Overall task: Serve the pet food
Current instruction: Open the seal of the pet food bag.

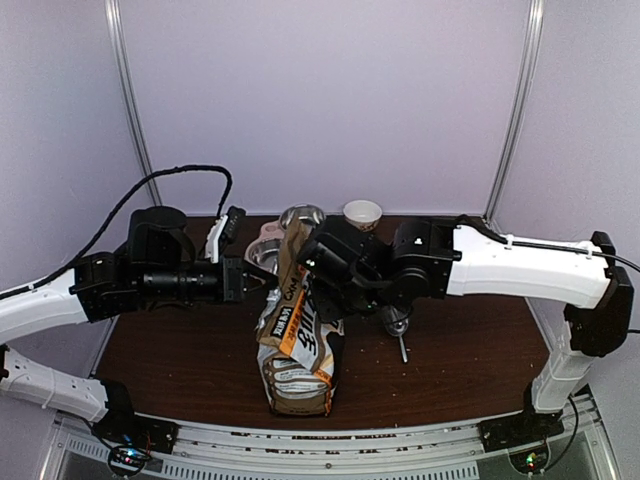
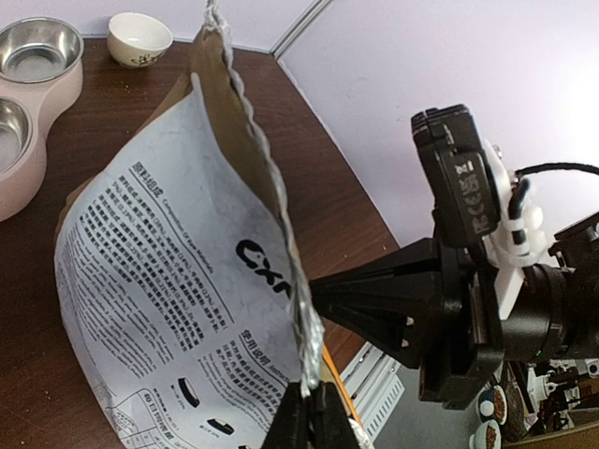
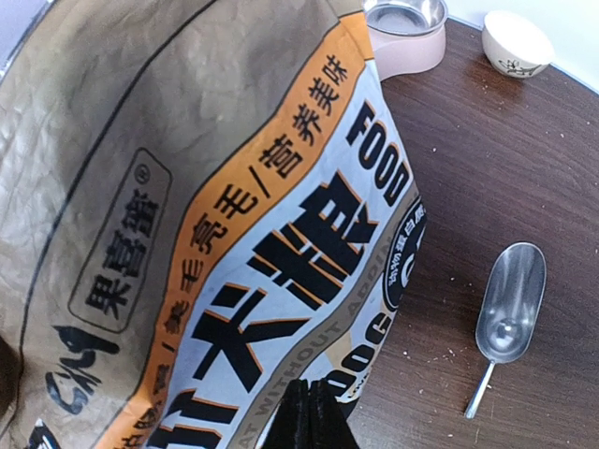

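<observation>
The white-and-kraft pet food bag (image 1: pixel 298 345) stands upright mid-table, its top leaning toward the back. No kibble shows; it is hidden inside the bag. My left gripper (image 1: pixel 262 281) is shut on the bag's silver-lined side seam, seen pinched in the left wrist view (image 2: pixel 314 410). My right gripper (image 1: pixel 312 256) is shut but empty, beside the bag. In the right wrist view its closed fingers (image 3: pixel 314 416) sit against the printed front of the bag (image 3: pixel 215 215). The left wrist view shows the bag's white back (image 2: pixel 168 281) and the right gripper (image 2: pixel 328 292) touching its edge.
The pink double-bowl feeder (image 1: pixel 262 243) stands behind the bag, also showing in both wrist views (image 2: pixel 37 103) (image 3: pixel 404 49). A small white cup (image 1: pixel 362 213) is at the back. The metal scoop (image 3: pixel 510 304) lies on the table right of the bag (image 1: pixel 398 328), with crumbs around it.
</observation>
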Motion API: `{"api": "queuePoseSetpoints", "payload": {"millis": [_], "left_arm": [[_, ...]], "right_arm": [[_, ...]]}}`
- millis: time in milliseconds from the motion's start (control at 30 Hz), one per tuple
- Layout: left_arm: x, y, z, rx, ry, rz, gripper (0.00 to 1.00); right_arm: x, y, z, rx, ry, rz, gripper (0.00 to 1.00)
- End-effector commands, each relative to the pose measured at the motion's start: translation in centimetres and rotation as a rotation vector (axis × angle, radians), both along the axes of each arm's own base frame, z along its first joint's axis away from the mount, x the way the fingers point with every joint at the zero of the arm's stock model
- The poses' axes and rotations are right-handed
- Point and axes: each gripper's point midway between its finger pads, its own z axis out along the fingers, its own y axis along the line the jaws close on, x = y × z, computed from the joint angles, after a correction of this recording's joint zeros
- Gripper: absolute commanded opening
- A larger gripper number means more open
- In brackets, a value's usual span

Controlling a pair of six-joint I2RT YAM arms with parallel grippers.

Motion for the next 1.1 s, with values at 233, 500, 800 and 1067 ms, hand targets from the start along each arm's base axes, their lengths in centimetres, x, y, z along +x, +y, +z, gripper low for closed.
{"api": "queuePoseSetpoints", "payload": {"millis": [233, 500, 800, 1067], "left_arm": [[-1.0, -1.4, 3.5, -0.092, -0.110, -0.106, 0.00], [-2.1, -3.0, 5.9, -0.156, -0.158, -0.191, 0.00], [-2.2, -3.2, 6.5, -0.178, -0.171, -0.199, 0.00], [-2.3, -3.2, 6.5, -0.179, -0.173, -0.200, 0.00]], "right_arm": [[-1.4, -1.0, 7.0, 0.302, 0.002, 0.097, 0.00], [-4.6, 2.9, 10.5, 0.550, 0.096, 0.296, 0.29], [-5.4, 4.0, 9.3, 0.629, 0.153, 0.316, 0.27], [-5.4, 5.3, 8.8, 0.643, 0.186, 0.320, 0.27]]}}
